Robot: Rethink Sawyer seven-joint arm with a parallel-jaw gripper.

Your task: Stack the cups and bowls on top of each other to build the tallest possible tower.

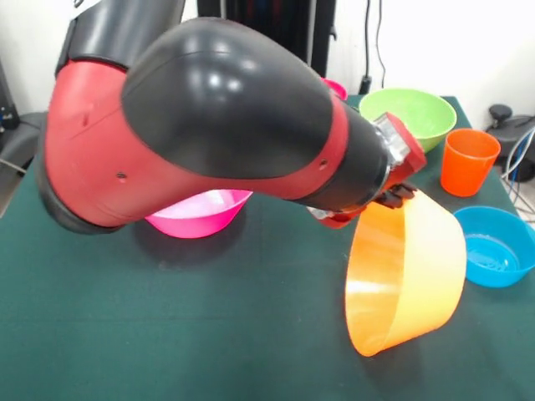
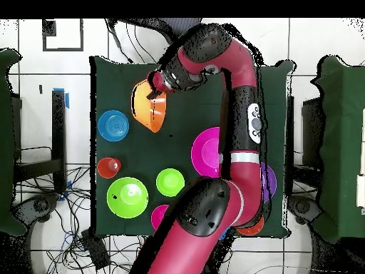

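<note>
Arm bent low across table; gripper [image 1: 399,194] clamped on tilted lg orange bowl's [image 1: 410,276] rim.

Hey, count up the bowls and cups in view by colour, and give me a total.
Green bowls: 2
Pink bowls: 2
Orange bowl, held by the gripper: 1
Blue pieces, one mostly under the arm: 2
Purple bowl: 1
Orange-red cup: 1
Orange-red piece half under the arm: 1
Total: 10

A tilted bowl [image 1: 407,271] sits at lower right of the front view; a cup [image 1: 468,161] and another bowl [image 1: 498,246] lie right of it.
</note>
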